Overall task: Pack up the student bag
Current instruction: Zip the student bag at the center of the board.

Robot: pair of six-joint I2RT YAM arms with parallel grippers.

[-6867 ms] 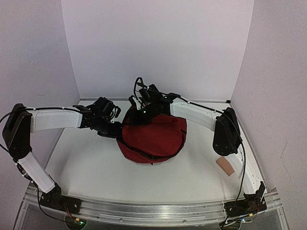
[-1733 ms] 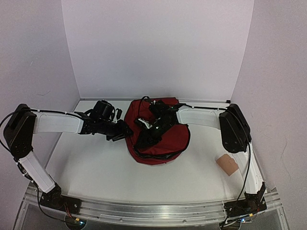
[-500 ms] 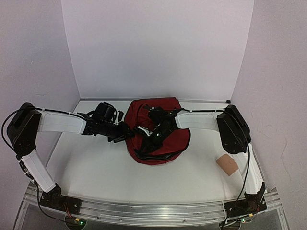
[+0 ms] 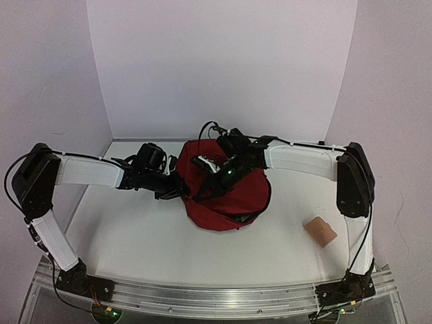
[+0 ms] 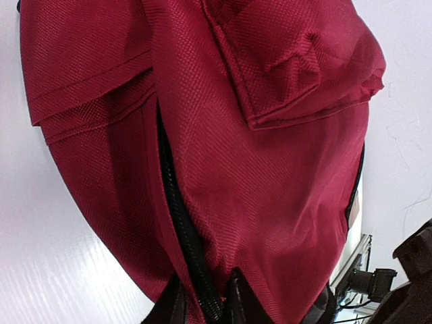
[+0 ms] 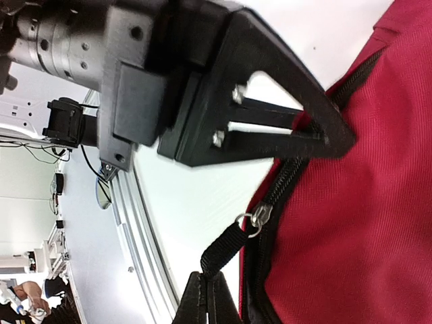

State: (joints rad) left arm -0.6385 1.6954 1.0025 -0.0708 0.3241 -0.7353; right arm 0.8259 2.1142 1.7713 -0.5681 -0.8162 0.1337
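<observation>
The student bag (image 5: 270,169) is cut off by the left wrist view's top and bottom edges, and only the tips of the left gripper (image 5: 202,305), pinched on its zip seam, are shown. The right gripper (image 6: 206,300), clamped on the pull strap (image 6: 221,253), is cropped likewise. The small tan object (image 4: 320,231) cannot be identified from overhead.

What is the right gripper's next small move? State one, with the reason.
Probably pull the zip tab along the zip, away from the left gripper. The right gripper is shut on the tab, while the left gripper pinches the student bag fabric by the zip, bracing it.
</observation>
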